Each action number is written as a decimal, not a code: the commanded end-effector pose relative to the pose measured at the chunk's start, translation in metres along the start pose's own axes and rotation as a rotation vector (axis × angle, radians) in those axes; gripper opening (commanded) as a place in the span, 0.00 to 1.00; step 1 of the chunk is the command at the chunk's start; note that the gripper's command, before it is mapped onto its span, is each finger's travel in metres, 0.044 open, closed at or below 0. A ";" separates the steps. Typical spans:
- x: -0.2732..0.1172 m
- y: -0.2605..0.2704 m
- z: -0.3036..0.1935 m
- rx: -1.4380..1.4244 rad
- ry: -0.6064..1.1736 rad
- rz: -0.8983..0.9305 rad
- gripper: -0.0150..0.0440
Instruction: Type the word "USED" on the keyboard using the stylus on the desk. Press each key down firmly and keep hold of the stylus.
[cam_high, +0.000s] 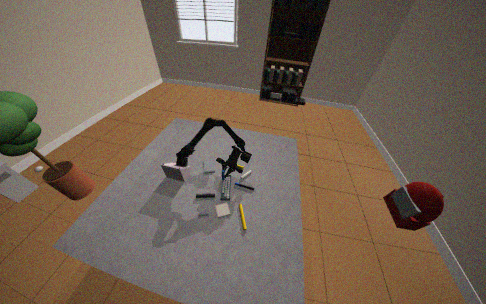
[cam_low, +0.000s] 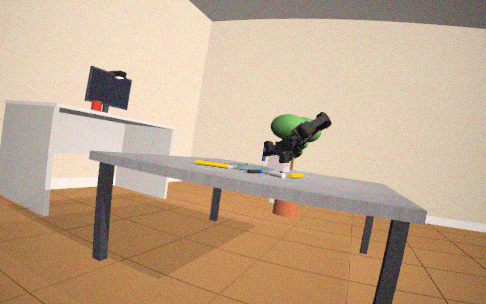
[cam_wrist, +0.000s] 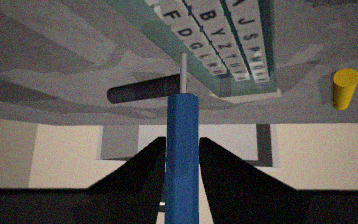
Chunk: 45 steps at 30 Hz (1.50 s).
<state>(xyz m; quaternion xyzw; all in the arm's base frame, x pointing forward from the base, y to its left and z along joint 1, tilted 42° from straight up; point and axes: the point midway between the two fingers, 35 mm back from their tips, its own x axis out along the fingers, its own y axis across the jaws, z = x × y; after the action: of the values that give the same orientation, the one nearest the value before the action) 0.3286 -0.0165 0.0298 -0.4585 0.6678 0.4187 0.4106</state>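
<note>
The hand (cam_high: 226, 175) (cam_low: 264, 150) (cam_wrist: 182, 144) is nearly closed, gripping the blue stylus (cam_high: 223, 173) (cam_low: 264, 154) (cam_wrist: 182, 150); its tip appears above the worktop (cam_high: 150, 210) (cam_low: 350, 190) (cam_wrist: 60, 107), near the keyboard (cam_high: 226, 188) (cam_low: 252, 167) (cam_wrist: 225, 90); pickup is done; whether any of the 4 letters is typed, I cannot tell; pressing seems to remain.
</note>
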 end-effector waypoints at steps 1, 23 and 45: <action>0.001 0.000 0.003 0.004 -0.004 0.001 0.39; 0.002 -0.001 0.006 0.004 -0.004 0.001 0.39; 0.006 -0.001 0.013 0.004 -0.005 0.001 0.39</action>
<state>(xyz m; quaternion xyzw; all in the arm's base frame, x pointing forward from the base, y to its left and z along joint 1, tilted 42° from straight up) 0.3312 -0.0083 0.0224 -0.4590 0.6670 0.4184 0.4115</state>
